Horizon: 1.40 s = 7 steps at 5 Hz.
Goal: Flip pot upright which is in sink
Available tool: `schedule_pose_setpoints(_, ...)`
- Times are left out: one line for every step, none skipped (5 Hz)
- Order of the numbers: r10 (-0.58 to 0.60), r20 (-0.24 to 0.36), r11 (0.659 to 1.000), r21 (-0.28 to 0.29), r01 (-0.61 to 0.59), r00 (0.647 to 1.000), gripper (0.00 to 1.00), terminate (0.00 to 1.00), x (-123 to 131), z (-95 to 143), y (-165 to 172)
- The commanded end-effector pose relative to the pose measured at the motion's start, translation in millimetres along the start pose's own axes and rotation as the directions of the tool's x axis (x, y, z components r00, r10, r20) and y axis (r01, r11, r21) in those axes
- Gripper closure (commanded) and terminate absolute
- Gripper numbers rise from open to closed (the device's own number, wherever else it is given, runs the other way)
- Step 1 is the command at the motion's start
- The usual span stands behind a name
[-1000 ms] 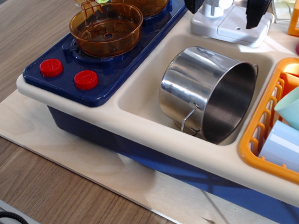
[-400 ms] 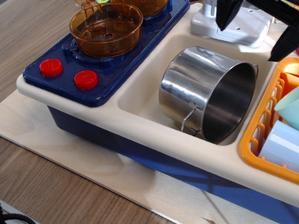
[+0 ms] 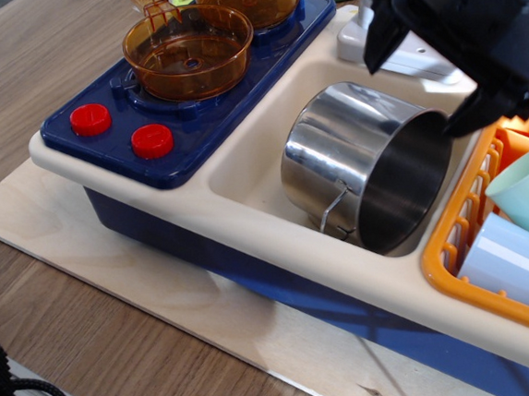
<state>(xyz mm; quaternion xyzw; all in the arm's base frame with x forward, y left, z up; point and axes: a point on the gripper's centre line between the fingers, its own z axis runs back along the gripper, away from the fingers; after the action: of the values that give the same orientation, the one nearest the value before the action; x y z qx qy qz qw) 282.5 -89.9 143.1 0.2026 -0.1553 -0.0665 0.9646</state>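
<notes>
Left of frame: two red knobs (image 3: 121, 130) on navy hob, amber pan (image 3: 188, 52) above them. Centre: pot (image 3: 365, 166) lying on its side in the cream sink (image 3: 242, 158), mouth toward lower right, wire handle at the bottom near the front wall. Not upright; flip not yet begun, by my reading. Upper right: gripper (image 3: 421, 82) above the pot's far rim, jaws spread wide, holding nothing, one tip over the faucet base, the other beside the orange rack (image 3: 462, 227). Whether it touches the rim, cannot tell. No legible writing or brand anywhere.
</notes>
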Motion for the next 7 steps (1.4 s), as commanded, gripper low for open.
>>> schedule_pose_setpoints(0.037, 0.087, 0.999, -0.013, -0.036, 0.995, 0.0, 0.0, -2.2, 4.7, 7.0)
schedule_pose_setpoints(0.036, 0.108, 0.999, -0.032, -0.033, 0.993, 0.0, 0.0, -4.7, -5.3, 14.4)
schedule_pose_setpoints(0.029, 0.112, 0.999, -0.036, -0.025, 0.993, 0.0, 0.0, -2.2, -9.9, 20.0)
schedule_pose_setpoints(0.045, 0.123, 0.998, -0.041, -0.04, 0.991, 1.0, 0.0, -2.6, -17.2, 22.8)
schedule_pose_setpoints(0.051, 0.113, 0.995, -0.094, -0.04, 0.992, 1.0, 0.0, -0.4, -21.7, 29.2)
schedule_pose_setpoints(0.084, 0.098, 0.986, -0.153, -0.069, 0.992, 1.0, 0.0, -0.3, -24.4, 33.3)
schedule_pose_setpoints(0.137, 0.075, 0.96, -0.258, -0.114, 0.988, 1.0, 0.0, -3.7, -29.6, 40.5)
